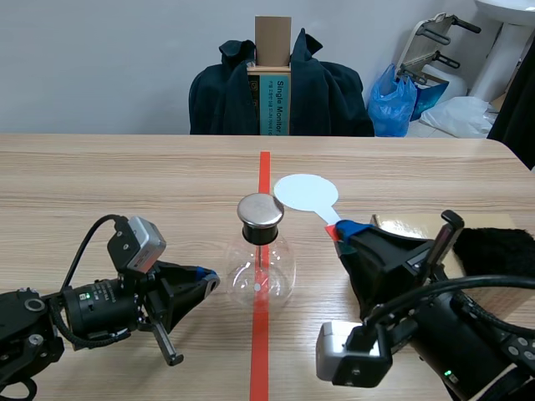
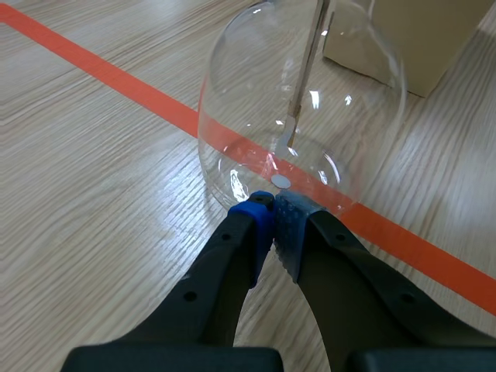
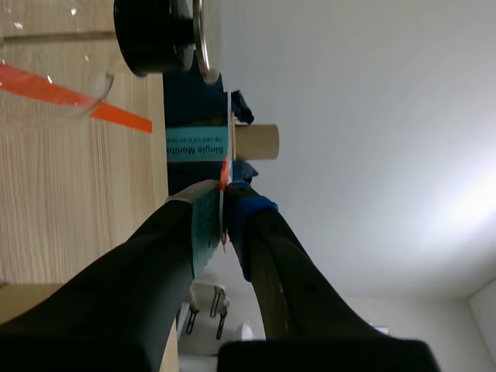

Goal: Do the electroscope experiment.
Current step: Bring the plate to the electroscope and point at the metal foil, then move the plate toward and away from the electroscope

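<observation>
The electroscope, a round glass flask (image 1: pixel 261 271) with a metal cap (image 1: pixel 261 210), stands on the red tape line at the table's middle. Inside it a thin rod (image 2: pixel 301 77) hangs down. My left gripper (image 1: pixel 209 276) is shut on nothing, its tips (image 2: pixel 273 205) just short of the flask's (image 2: pixel 232 116) lower wall. My right gripper (image 1: pixel 345 234) is shut on the handle of a white round paddle (image 1: pixel 306 192), held right of the cap. In the right wrist view the paddle (image 3: pixel 227 139) shows edge-on between the fingers (image 3: pixel 203 221), with the cap (image 3: pixel 167 35) beyond.
A black fur cloth (image 1: pixel 500 251) and a tan sheet (image 1: pixel 405 225) lie at the right, behind my right arm. A beige block (image 2: pixel 422 35) sits past the flask. Across the table stands a chair with a dark jacket (image 1: pixel 334 92) and a box (image 1: pixel 272 50).
</observation>
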Controlling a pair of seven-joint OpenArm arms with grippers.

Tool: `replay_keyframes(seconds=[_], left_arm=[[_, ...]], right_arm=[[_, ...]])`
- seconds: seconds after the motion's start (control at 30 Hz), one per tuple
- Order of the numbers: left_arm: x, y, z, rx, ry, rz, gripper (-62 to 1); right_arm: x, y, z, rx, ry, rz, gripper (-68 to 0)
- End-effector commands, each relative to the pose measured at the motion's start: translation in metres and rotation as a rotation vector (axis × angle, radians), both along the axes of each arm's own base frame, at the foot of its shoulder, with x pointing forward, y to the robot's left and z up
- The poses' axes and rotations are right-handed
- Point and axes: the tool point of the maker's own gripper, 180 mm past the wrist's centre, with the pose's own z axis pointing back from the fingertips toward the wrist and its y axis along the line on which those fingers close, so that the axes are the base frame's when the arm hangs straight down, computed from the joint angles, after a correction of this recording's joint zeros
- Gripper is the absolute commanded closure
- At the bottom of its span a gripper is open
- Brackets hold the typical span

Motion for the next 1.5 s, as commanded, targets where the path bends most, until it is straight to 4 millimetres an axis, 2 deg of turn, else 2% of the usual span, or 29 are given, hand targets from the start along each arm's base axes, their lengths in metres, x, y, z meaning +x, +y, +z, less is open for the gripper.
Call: replay_keyframes(seconds=[0.0,0.4,0.73,1.13,1.47], left_arm=[[0.008,-0.005,0.014,-0.031,-0.039,-0.003,-3.0],[0.008,-0.005,0.014,-0.031,-0.038,-0.003,-3.0],[0.008,-0.005,0.014,-0.031,-0.038,-0.003,-3.0],[0.008,-0.005,0.014,-0.031,-0.038,-0.003,-3.0],[0.008,-0.005,0.014,-0.031,-0.038,-0.003,-3.0]], right_arm=[[0.007,0.000,0.014,0.001,-0.056,0.017,-0.8],[-0.010,0.021,0.015,-0.017,-0.082,0.181,-0.8],[-0.018,0.027,0.015,-0.018,-0.084,0.230,-0.8],[-0.017,0.027,0.015,-0.018,-0.084,0.228,-0.8],[0.002,0.010,0.015,-0.016,-0.077,0.088,-0.8]])
